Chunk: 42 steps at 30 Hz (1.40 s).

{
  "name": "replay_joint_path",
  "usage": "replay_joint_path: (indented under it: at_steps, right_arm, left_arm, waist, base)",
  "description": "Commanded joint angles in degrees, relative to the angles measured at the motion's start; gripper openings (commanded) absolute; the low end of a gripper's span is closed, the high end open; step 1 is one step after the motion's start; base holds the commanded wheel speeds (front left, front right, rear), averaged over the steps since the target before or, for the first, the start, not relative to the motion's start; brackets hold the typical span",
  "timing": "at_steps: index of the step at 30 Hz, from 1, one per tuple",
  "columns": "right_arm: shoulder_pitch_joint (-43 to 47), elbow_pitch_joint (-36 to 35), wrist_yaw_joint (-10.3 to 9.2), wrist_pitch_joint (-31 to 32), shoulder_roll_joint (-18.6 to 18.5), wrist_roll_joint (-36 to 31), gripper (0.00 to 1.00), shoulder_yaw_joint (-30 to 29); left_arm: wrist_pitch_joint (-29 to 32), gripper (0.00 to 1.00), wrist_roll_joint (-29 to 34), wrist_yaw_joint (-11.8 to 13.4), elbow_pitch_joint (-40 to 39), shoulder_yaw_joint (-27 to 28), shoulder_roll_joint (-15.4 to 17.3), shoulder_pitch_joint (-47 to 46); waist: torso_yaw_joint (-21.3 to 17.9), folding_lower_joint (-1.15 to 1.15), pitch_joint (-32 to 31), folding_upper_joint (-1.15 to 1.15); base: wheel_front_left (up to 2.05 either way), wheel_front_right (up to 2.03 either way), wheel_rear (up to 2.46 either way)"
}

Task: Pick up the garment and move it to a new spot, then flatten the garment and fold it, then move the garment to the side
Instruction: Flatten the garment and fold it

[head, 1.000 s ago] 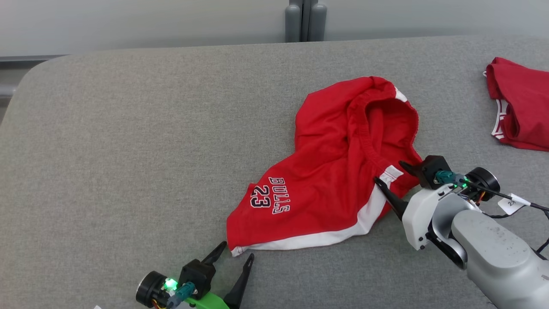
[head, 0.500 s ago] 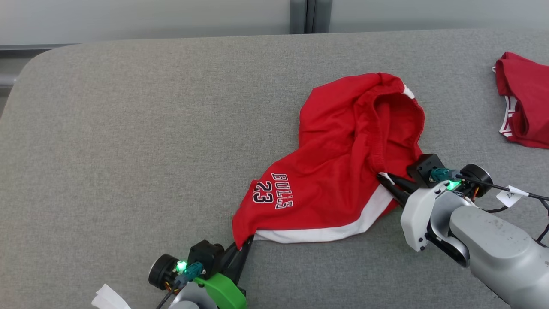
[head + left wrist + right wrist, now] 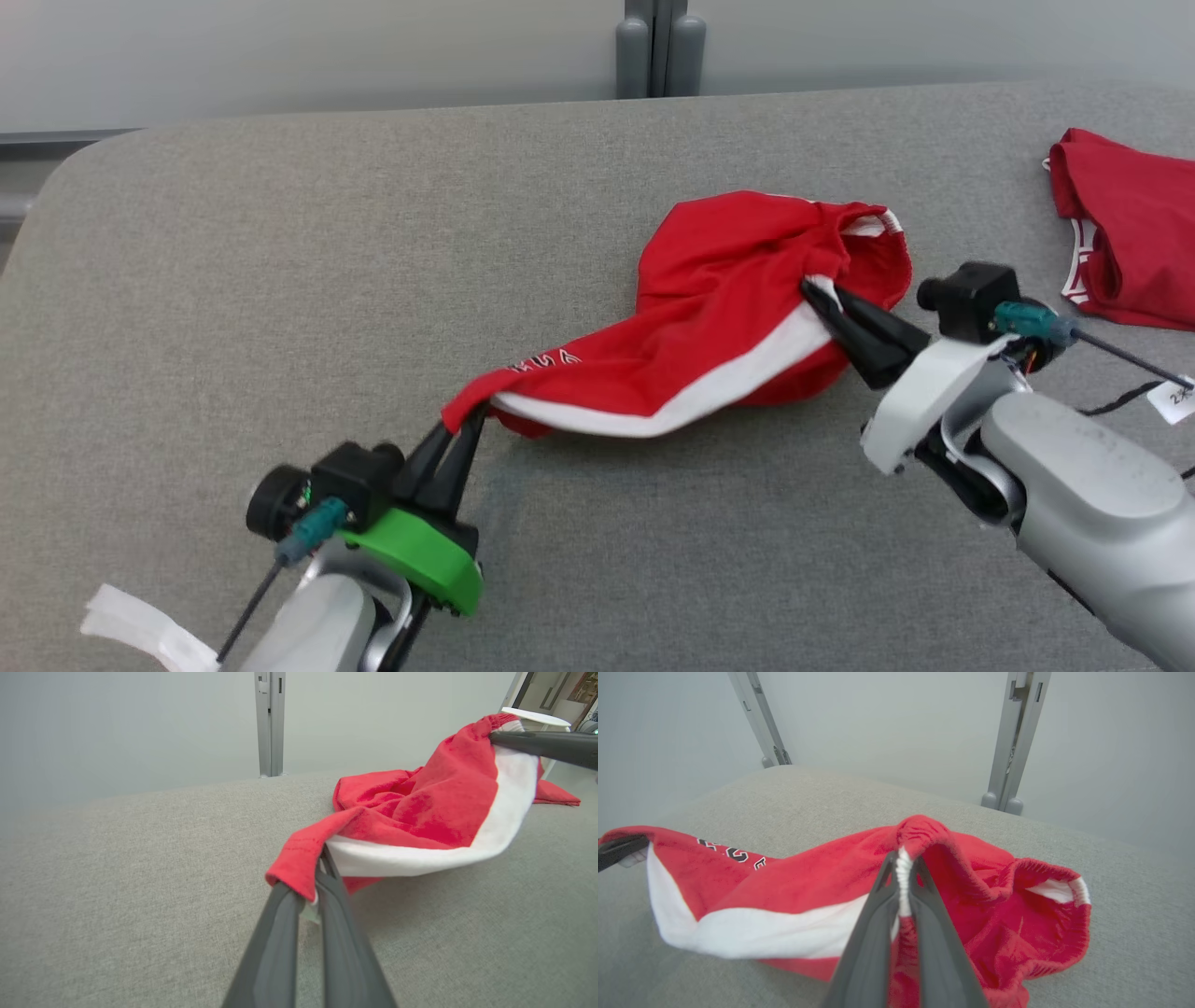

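The grey counter point(image 3: 280, 280) carries the red garment point(image 3: 719, 308) right of centre, partly raised and stretched between both grippers. A second red garment point(image 3: 1130, 243) lies at the far right. Left gripper point(image 3: 464, 422): jaws clamped on a hem corner. Right gripper point(image 3: 814, 291): jaws clamped on the waistband.

Lab (grey padded table point(image 3: 233, 280), partition wall point(image 3: 280, 56))

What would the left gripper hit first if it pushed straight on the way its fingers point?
The red shorts: the left gripper pinches their corner, and the bunched cloth lies just beyond, though depth there is hard to judge.
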Motion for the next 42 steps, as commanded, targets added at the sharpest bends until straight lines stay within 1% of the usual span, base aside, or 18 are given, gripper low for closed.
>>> replay_joint_path:
  at_steps: [1,3,5,7,10,13,15,18,21,26,28,30,33,36,38,40,42]
  right_arm:
    - [-1.28,-1.40,-0.08,-0.20,0.37,0.56,0.00,-2.42]
    - [-2.20,-2.69,-0.07,-0.22,1.12,1.01,0.00,-5.77]
    - [-4.51,-3.15,-0.07,-0.23,2.36,1.70,0.00,-9.03]
    - [-7.33,-1.84,-0.07,-0.23,3.89,2.69,0.00,-10.34]
    - [-14.54,2.04,-0.07,-0.10,6.43,4.18,0.00,-11.11]
    - [-22.40,6.13,-0.07,0.40,9.44,7.44,0.00,-12.68]
    - [-28.17,9.03,-0.07,0.85,11.26,9.08,0.00,-13.53]
    - [-36.55,13.22,-0.06,0.48,13.14,10.12,0.00,-14.87]
    - [-44.13,17.04,-0.06,0.08,14.27,11.22,0.00,-17.41]
    - [-52.98,22.15,-0.06,-0.17,14.83,12.15,0.00,-21.54]
    - [-55.08,22.89,-0.06,-0.20,14.42,10.96,0.00,-22.16]
    - [-55.25,23.04,-0.06,-0.21,14.75,10.50,0.00,-21.34]
    - [-52.83,22.67,-0.05,-0.22,15.09,10.81,0.00,-20.03]
    - [-48.92,20.94,-0.05,-0.24,14.89,11.06,0.00,-18.20]
    - [-45.38,18.48,-0.04,-0.25,14.72,10.27,0.00,-16.43]
    - [-40.76,15.60,-0.05,-0.24,14.19,9.52,0.00,-14.95]
    - [-35.43,12.65,-0.05,-0.23,13.48,9.24,0.00,-14.76]
  left_arm:
    - [-0.16,0.00,-0.45,0.02,-0.68,0.87,0.94,-2.62]
    - [-0.17,0.00,-0.26,0.01,-1.06,1.59,2.34,-6.15]
    - [-0.17,0.00,-1.70,0.01,-0.46,1.86,3.22,-10.36]
    - [-0.16,0.00,-2.79,0.02,1.11,1.20,5.37,-15.85]
    - [0.47,0.00,-7.28,0.02,4.37,0.72,7.00,-25.94]
    - [2.23,0.00,-11.32,0.02,6.97,-0.45,8.59,-36.37]
    - [3.34,0.00,-12.36,0.02,8.81,-1.69,9.93,-44.03]
    - [4.29,0.00,-14.32,0.02,11.69,-4.09,9.98,-54.33]
    - [4.42,0.00,-15.92,0.02,14.91,-5.63,9.79,-63.82]
    - [2.50,0.00,-17.44,0.02,19.03,-8.82,8.96,-75.40]
    - [1.73,0.00,-18.38,0.02,20.35,-10.20,8.35,-77.86]
    - [1.11,0.00,-19.23,0.02,21.35,-11.42,7.83,-79.03]
    - [0.25,0.00,-20.95,0.02,21.89,-13.19,7.76,-77.57]
    - [-0.13,0.00,-21.95,0.02,21.94,-15.17,7.89,-73.44]
    - [-0.24,0.00,-22.37,0.02,20.18,-14.52,8.16,-70.34]
    - [-0.16,0.00,-20.69,0.02,17.79,-14.20,8.99,-64.95]
    - [-0.15,0.00,-20.11,0.02,14.95,-12.42,9.15,-58.08]
  waist:
    - [-0.20,0.00,0.63,0.00]
    - [-0.44,0.00,1.74,0.00]
    - [-0.76,0.00,3.19,0.00]
    - [-1.35,0.00,5.01,0.00]
    - [-2.31,0.00,8.38,0.00]
    - [-3.26,0.00,12.14,0.00]
    - [-3.99,0.00,14.68,0.00]
    - [-4.75,0.00,17.91,0.00]
    - [-5.27,0.00,20.33,0.00]
    - [-5.30,0.00,22.40,0.00]
    - [-4.98,0.00,22.75,0.00]
    - [-4.62,0.00,22.87,0.00]
    - [-4.58,0.00,22.84,0.00]
    - [-4.55,0.00,22.53,0.00]
    - [-4.58,0.00,22.15,0.00]
    - [-4.73,0.00,21.48,0.00]
    - [-4.77,0.00,20.53,0.00]
  base:
    - [0.00,0.00,0.00]
    - [0.00,0.00,0.00]
    - [0.00,0.00,0.00]
    - [0.00,0.00,0.00]
    - [0.00,0.00,0.00]
    - [0.00,0.00,0.00]
    - [0.00,0.00,0.00]
    - [0.00,0.00,0.00]
    - [0.00,0.00,0.00]
    - [0.00,0.00,0.00]
    - [0.00,0.00,0.00]
    - [0.00,0.00,0.00]
    - [0.00,0.00,0.00]
    - [0.00,0.00,0.00]
    - [0.00,0.00,0.00]
    - [0.00,0.00,0.00]
    - [0.00,0.00,0.00]
